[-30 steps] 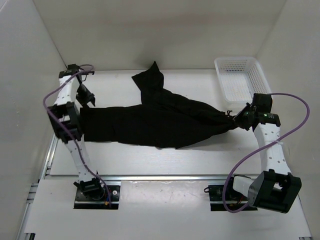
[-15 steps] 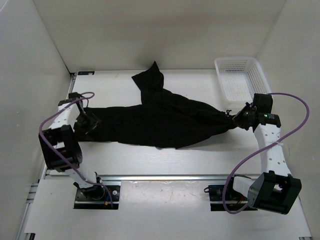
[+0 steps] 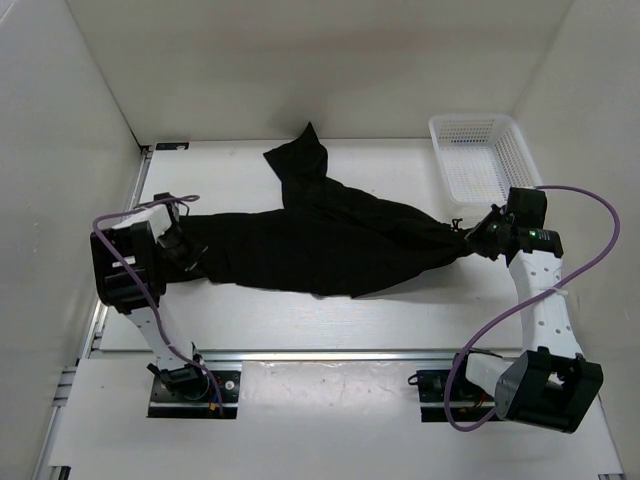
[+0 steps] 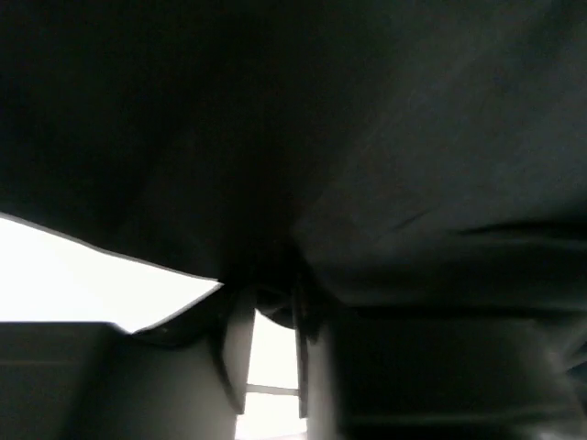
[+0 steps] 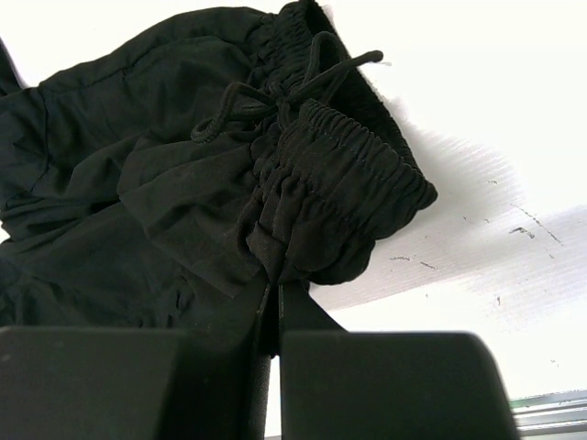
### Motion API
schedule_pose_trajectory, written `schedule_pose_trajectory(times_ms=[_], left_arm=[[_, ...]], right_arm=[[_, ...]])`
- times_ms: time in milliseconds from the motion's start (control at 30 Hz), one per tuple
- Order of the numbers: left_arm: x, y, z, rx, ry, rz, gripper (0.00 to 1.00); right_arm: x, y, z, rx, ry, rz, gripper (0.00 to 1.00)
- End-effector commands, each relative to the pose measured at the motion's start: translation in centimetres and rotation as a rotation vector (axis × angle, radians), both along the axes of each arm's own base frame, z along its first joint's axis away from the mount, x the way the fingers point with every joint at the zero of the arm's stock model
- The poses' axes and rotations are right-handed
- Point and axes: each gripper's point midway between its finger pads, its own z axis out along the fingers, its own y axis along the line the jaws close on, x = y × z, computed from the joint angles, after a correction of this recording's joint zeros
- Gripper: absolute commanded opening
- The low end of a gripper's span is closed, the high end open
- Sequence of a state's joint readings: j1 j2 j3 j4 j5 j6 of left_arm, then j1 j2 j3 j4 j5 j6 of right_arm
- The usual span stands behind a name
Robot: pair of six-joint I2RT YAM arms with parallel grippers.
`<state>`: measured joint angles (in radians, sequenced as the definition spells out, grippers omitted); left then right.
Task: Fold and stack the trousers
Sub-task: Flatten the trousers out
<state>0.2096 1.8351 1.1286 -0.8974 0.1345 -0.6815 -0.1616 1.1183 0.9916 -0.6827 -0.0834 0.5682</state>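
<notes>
1. Trousers (image 3: 330,245): black, lying across the middle of the desk (image 3: 300,320), stretched from 9 o'clock to 3 o'clock. One leg end sticks out toward 12 o'clock, crumpled to a point.
2. Waistband (image 5: 339,174): elastic, gathered, at the 3 o'clock end. The drawstring (image 5: 275,92) lies loose on top of it.
3. Right pincer (image 3: 470,238): clamped tight on the bunched waistband. In the wrist view the fingers meet with cloth pinched between them and no gap shows.
4. Left pincer (image 3: 185,255): at the 9 o'clock end, right up against the cloth edge. In the wrist view black cloth fills nearly everything and drapes over the fingertips, with a bright slit between the fingers. Cannot tell whether it has a hold or stands parted.
5. White mesh basket (image 3: 480,155): at about 2 o'clock on the desk, near the right pincer but apart from the trousers.
</notes>
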Motion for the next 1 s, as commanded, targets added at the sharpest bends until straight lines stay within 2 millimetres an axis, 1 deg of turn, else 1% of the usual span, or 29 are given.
schedule_pose_trajectory(times_ms=[0,33,67,100,167,200,233,267,300,333,367,400,433,467,500,533,567,600,667,700,733,767,800,833,867,900,933,967], left_arm=[[2.5,0.6,-1.0,0.025,-0.039,-0.013,0.18],[2.9,0.9,-0.7,0.041,-0.049,-0.012,0.1],[2.8,1.9,-0.4,0.061,-0.038,-0.004,0.1],[3.8,2.7,0.6,0.083,-0.064,-0.01,0.1],[5.0,4.4,3.6,0.133,-0.126,0.009,0.1],[6.6,5.8,6.1,0.165,-0.186,0.035,0.1],[7.6,6.5,7.8,0.18,-0.23,0.035,0.1],[8.7,6.9,9.4,0.191,-0.27,0.037,0.1],[9.6,7.6,10.7,0.201,-0.296,0.041,0.1],[11.4,8.2,14.3,0.219,-0.356,0.045,0.1],[12.3,8.5,15.0,0.222,-0.361,0.035,0.1],[13.0,8.7,16.6,0.229,-0.386,0.036,0.1],[14.1,8.9,20.5,0.242,-0.461,0.038,0.1],[14.4,9.5,22.1,0.254,-0.492,0.05,0.1],[14.9,9.2,23.8,0.243,-0.54,0.045,0.1],[15.4,9.7,26.0,0.252,-0.602,0.054,0.1],[15.1,10.0,27.3,0.256,-0.635,0.065,0.1],[14.6,9.7,28.6,0.256,-0.665,0.062,0.1],[13.7,9.8,28.5,0.256,-0.654,0.071,0.1],[12.8,9.9,28.9,0.26,-0.659,0.08,0.1],[11.8,9.6,26.8,0.241,-0.598,0.079,0.1],[11.1,10.1,26.0,0.251,-0.576,0.085,0.1],[10.1,9.7,26.0,0.252,-0.575,0.085,0.1],[9.4,10.1,25.2,0.254,-0.566,0.099,0.1],[7.6,10.2,21.8,0.229,-0.479,0.117,0.1],[6.5,10.1,20.6,0.223,-0.455,0.126,0.1],[5.4,9.6,20.8,0.229,-0.47,0.126,0.1],[4.1,9.5,18.6,0.223,-0.429,0.111,0.1]], right_arm=[[0.0,0.0,1.2,-0.019,-0.042,0.014,0.02],[0.0,0.0,1.2,-0.019,-0.042,0.014,0.02],[0.0,0.0,1.2,-0.019,-0.042,0.014,0.02],[0.0,0.0,1.2,-0.019,-0.042,0.014,0.02],[-0.2,-0.1,1.1,-0.024,-0.03,0.008,0.02],[0.0,-0.1,1.5,-0.026,-0.042,0.008,0.02],[0.4,-0.2,2.0,-0.027,-0.052,0.008,0.02],[0.9,-0.3,2.1,-0.027,-0.046,0.008,0.02],[1.8,-0.4,3.6,-0.025,-0.08,0.0,0.02],[2.6,-0.5,4.0,-0.025,-0.078,0.0,0.02],[3.4,-0.6,5.0,-0.028,-0.099,0.0,0.02],[3.8,-0.7,6.0,-0.03,-0.11,0.0,0.02],[5.0,-1.1,8.6,-0.053,-0.164,0.001,0.02],[5.1,-1.4,10.1,-0.058,-0.186,-0.008,0.02],[5.6,-1.5,11.1,-0.062,-0.21,-0.008,0.02],[5.7,-1.5,13.2,-0.069,-0.251,-0.009,0.02],[5.5,-1.5,13.6,-0.069,-0.25,-0.009,0.02],[5.2,-1.5,14.4,-0.072,-0.274,-0.009,0.02],[4.0,-1.3,14.4,-0.073,-0.274,-0.009,0.02],[2.7,-1.0,14.4,-0.072,-0.27,-0.009,0.02],[1.8,-0.9,12.8,-0.066,-0.232,-0.009,0.02],[0.8,-0.9,12.1,-0.069,-0.216,-0.015,0.02],[-0.5,-0.7,11.0,-0.071,-0.183,-0.008,0.02],[-2.3,-0.6,9.6,-0.077,-0.163,-0.018,0.02],[-3.5,-0.7,8.7,-0.084,-0.144,-0.027,0.02],[-4.6,-0.6,7.9,-0.082,-0.123,-0.042,0.02],[-6.7,-0.5,7.1,-0.079,-0.095,-0.065,0.02],[-8.1,-0.6,4.9,-0.084,-0.029,-0.082,0.02]])
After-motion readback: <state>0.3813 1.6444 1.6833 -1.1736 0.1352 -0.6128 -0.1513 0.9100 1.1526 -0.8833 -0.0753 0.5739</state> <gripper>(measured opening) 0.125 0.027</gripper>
